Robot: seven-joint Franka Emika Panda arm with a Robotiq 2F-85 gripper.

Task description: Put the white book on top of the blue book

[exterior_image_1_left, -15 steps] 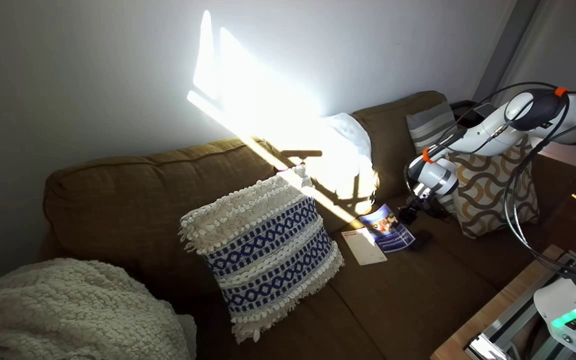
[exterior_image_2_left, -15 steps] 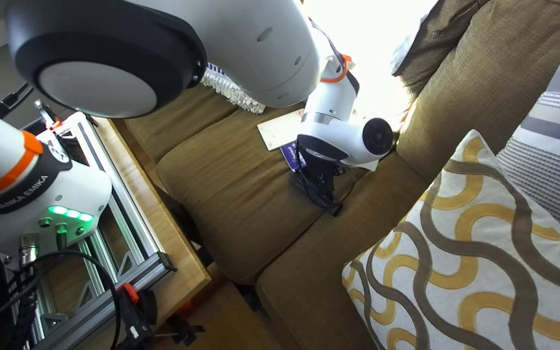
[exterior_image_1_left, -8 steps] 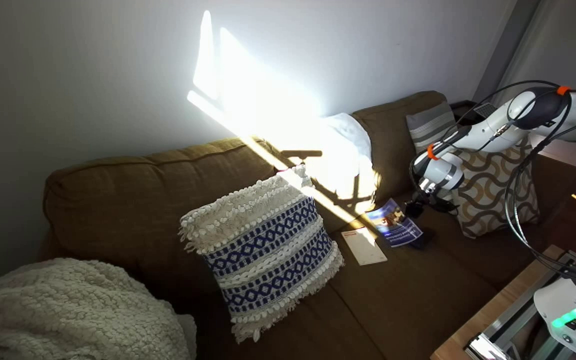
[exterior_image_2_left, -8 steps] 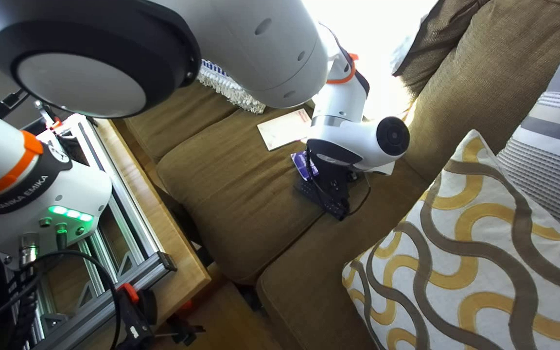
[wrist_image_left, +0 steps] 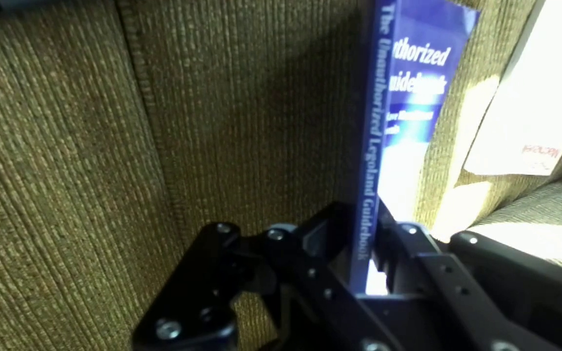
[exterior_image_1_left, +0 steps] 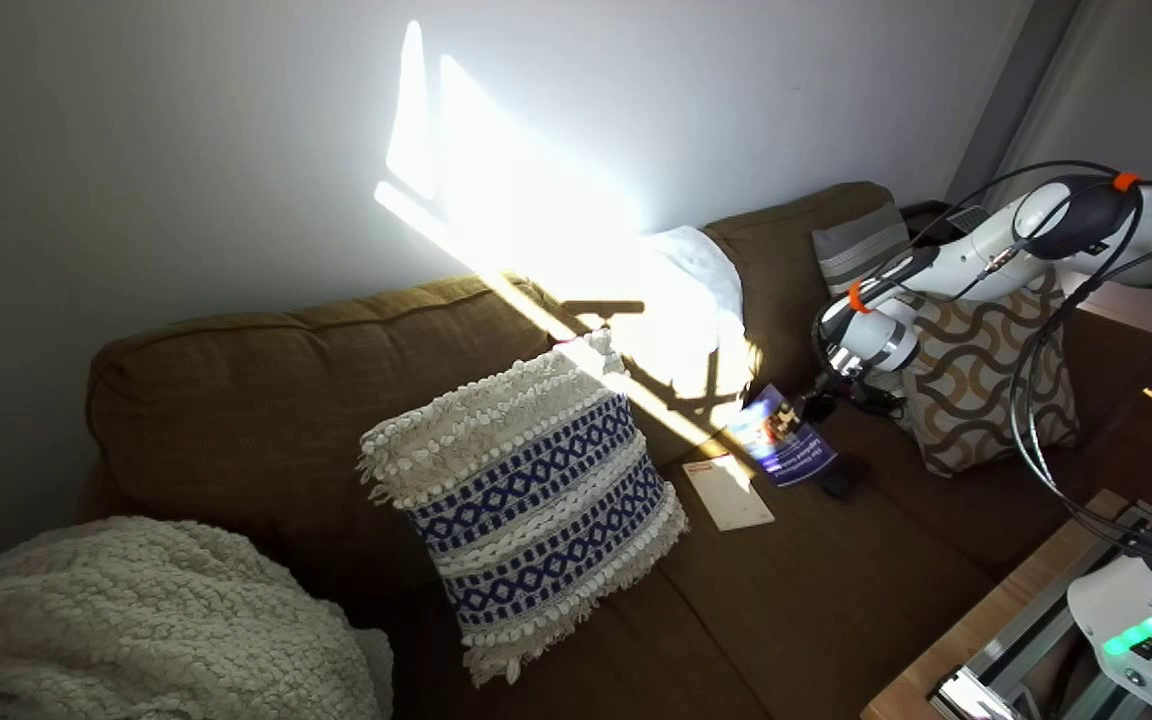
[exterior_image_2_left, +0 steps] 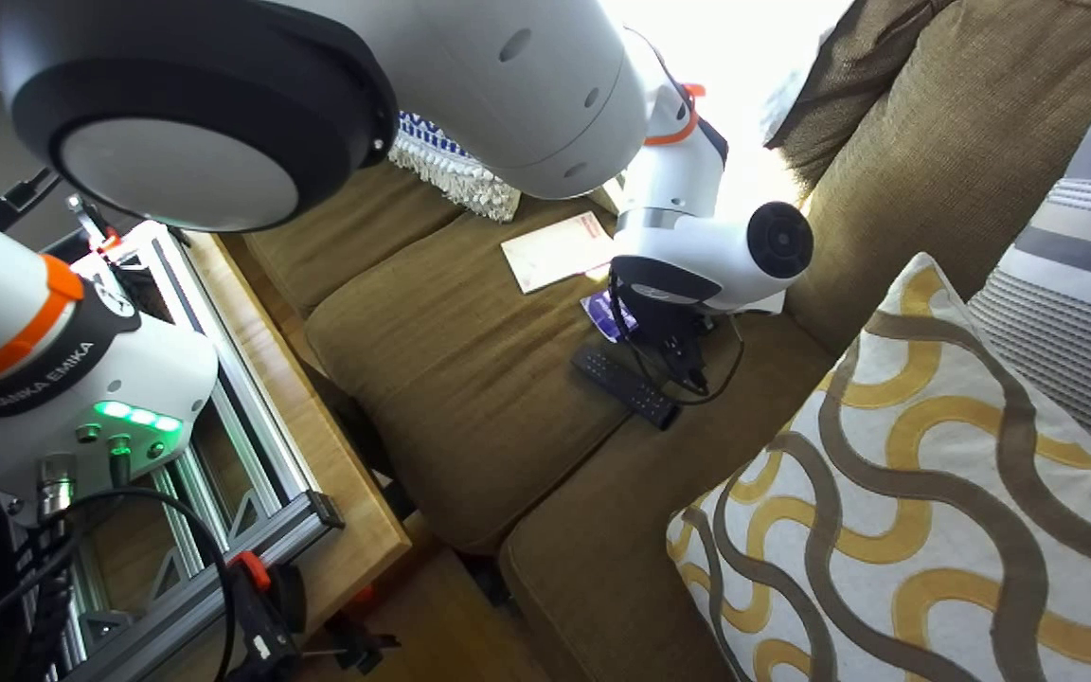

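The white book (exterior_image_1_left: 729,493) lies flat on the sofa seat; it also shows in an exterior view (exterior_image_2_left: 555,251) and at the right of the wrist view (wrist_image_left: 539,107). My gripper (wrist_image_left: 365,219) is shut on the blue book (wrist_image_left: 378,112), with a finger on each side near one end of its spine. The blue book is tilted, spine toward the wrist camera, and appears raised off the seat. In an exterior view its cover (exterior_image_1_left: 784,440) shows beside the white book. In an exterior view the arm hides most of it, leaving one purple corner (exterior_image_2_left: 608,314).
A black remote (exterior_image_2_left: 626,386) lies on the seat beside the gripper. A blue-and-white knit pillow (exterior_image_1_left: 546,500) is beyond the white book. A yellow-and-grey patterned pillow (exterior_image_2_left: 924,493) and the sofa back (exterior_image_1_left: 316,400) bound the seat. Strong sunlight washes out the sofa's back middle.
My gripper has carried the blue book a little away from the white book and turned it slightly. More of the white book and the remote now shows in an exterior view.
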